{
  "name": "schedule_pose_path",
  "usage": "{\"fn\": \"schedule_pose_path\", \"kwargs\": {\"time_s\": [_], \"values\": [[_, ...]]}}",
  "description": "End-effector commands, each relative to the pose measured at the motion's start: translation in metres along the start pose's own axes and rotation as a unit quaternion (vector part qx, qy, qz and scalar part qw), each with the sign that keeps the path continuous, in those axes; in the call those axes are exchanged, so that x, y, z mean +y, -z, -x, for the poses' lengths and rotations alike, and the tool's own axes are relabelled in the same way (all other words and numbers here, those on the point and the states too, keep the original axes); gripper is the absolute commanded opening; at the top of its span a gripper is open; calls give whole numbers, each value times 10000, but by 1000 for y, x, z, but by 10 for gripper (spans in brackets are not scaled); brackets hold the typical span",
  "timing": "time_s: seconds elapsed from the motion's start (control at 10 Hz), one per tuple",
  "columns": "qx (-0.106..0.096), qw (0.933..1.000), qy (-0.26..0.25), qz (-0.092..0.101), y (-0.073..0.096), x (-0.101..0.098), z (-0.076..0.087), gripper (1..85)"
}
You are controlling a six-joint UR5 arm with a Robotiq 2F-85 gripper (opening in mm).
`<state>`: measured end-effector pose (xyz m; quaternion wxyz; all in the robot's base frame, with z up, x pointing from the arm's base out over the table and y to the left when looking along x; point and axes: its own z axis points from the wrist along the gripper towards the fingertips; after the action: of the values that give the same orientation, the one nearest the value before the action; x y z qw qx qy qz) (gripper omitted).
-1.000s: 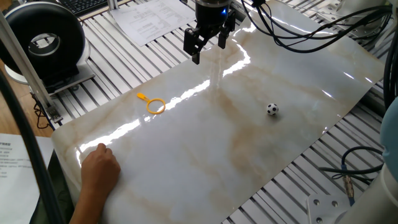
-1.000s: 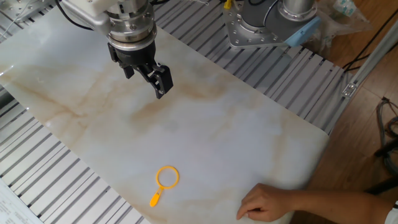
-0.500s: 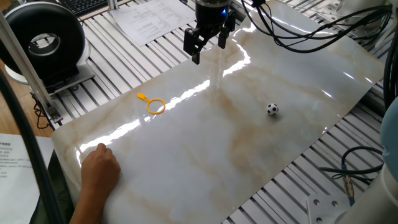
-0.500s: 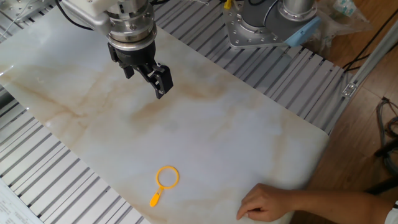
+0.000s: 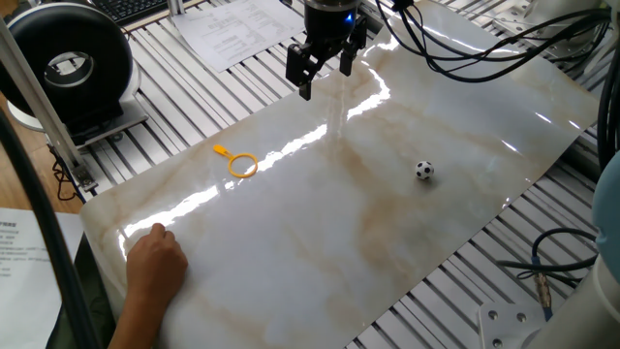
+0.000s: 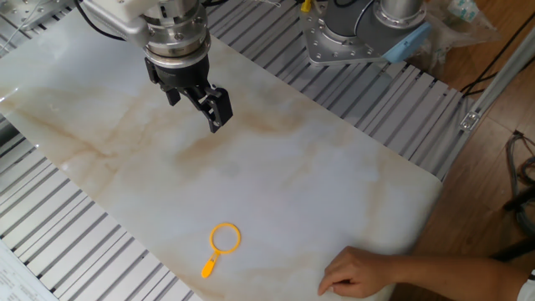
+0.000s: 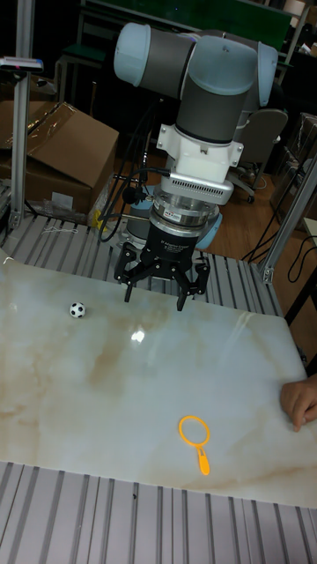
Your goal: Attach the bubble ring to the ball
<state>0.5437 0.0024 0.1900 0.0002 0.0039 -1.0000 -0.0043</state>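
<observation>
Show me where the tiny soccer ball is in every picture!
One fixed view: the tiny white-and-black soccer ball lies right of centre.
The other fixed view: not in it.
Tall fixed view: the ball sits far left, mid-height.
Shared landmark: the thin orange-yellow plastic ring, seen in all three.

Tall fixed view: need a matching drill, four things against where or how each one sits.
1. orange-yellow plastic bubble ring
2. tiny black-and-white soccer-pattern ball
3. two-finger gripper
4. person's hand

a. at the picture's right edge of the marble sheet
b. above the sheet, open, empty
c. on the sheet, picture's far left
d. lying flat near the sheet's front edge

Pairs: 1-d, 2-c, 3-b, 4-a.
</observation>
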Motion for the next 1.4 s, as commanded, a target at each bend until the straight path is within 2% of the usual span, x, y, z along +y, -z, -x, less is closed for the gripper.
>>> {"fn": "schedule_pose_path", "kwargs": {"time_s": [0.0,0.7,0.9,1.0,1.2,1.3], "values": [[-692,9964,-399,282,2,16,36,13],[-685,9964,-436,261,-1,18,36,13],[-811,9951,-459,343,-6,29,43,13],[-924,9929,-524,534,-13,41,53,13],[-995,9915,-579,610,-31,43,56,13],[-1079,9896,-597,743,-34,47,58,13]]}}
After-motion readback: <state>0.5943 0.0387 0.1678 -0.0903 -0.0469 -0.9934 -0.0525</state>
